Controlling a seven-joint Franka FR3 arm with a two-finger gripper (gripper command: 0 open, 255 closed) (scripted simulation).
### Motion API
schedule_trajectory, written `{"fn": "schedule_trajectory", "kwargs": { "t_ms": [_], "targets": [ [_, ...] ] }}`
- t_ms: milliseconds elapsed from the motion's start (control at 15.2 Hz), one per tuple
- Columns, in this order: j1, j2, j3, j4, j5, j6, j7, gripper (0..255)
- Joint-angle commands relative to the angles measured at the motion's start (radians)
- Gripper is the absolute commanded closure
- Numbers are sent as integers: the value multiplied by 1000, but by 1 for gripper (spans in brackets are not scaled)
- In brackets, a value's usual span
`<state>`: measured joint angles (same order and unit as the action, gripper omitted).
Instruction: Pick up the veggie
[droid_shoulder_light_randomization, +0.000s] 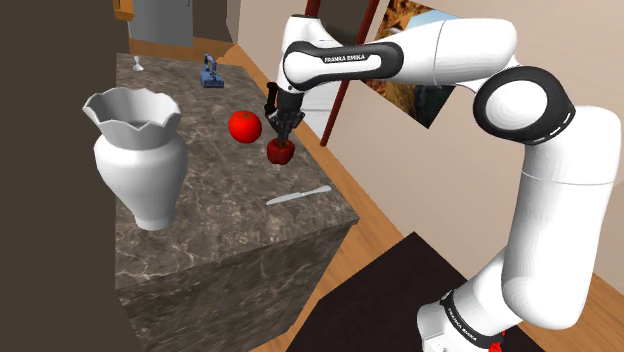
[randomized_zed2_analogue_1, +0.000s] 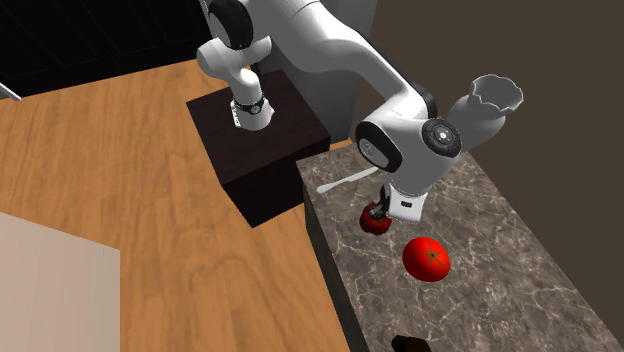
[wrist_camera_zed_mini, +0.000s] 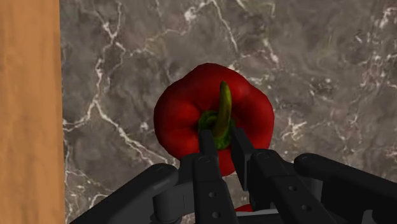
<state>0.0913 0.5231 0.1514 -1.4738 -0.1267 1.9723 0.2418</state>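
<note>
Wrist view: gripper (wrist_camera_zed_mini: 222, 139) clamped on the green stem of the red pepper (wrist_camera_zed_mini: 181, 114). Grasp judged done; lift clear of the marble counter (wrist_camera_zed_mini: 318, 57) seems left to do.

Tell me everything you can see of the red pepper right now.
The red pepper is glossy and lobed, with a curved green stem pointing up toward the hand. The gripper is closed from above on the stem's base. The pepper sits upright over the dark marbled countertop, near its edge by the wooden floor, apart from a red tomato. Whether it is off the surface, I cannot tell.
</note>
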Motion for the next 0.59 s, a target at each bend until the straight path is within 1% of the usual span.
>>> {"fn": "schedule_trajectory", "kwargs": {
  "t_ms": [0,528],
  "targets": [
    [-1,-7,1,9,2,-16,-2,255],
    [1,-30,4,82,8,-111,-10,255]
  ]
}}
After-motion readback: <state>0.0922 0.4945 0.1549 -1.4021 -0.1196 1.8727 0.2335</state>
